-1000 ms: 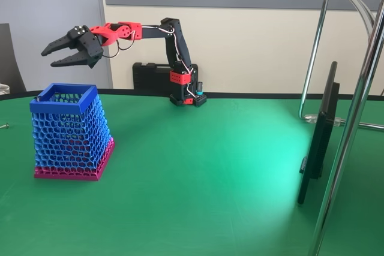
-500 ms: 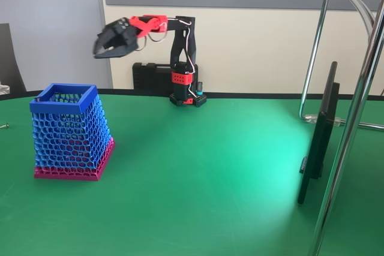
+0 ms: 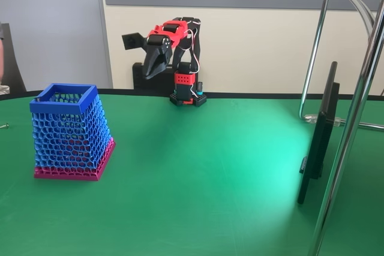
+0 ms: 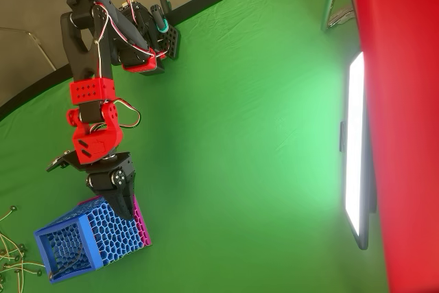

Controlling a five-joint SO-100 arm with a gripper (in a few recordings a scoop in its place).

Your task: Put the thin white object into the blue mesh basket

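The blue mesh basket [image 3: 69, 130] stands upright on the green table at the left, with a solid blue rim and a pink base band; in the overhead view the blue mesh basket [image 4: 89, 245] is at the lower left. A tiny tip pokes out at the rim's left corner [image 3: 38, 97]. The thin white object is hidden from me. My gripper [image 3: 146, 76] is folded back near the arm's base, pointing nearly level toward the front, shut, with nothing between its fingers. In the overhead view the gripper [image 4: 130, 214] hangs well up and to the right of the basket, clear of it.
A small grey bit [image 3: 4, 126] lies on the table left of the basket. Several thin pale sticks [image 4: 10, 252] lie at the left edge. A monitor [image 3: 321, 136] and a chrome stand [image 3: 354, 118] occupy the right side. A black case [image 3: 141, 73] sits behind the arm.
The arm has pulled back from above the basket to a folded pose over its base. The gripper swung from pointing left to pointing nearly level toward the front, and its jaws went from open to shut.
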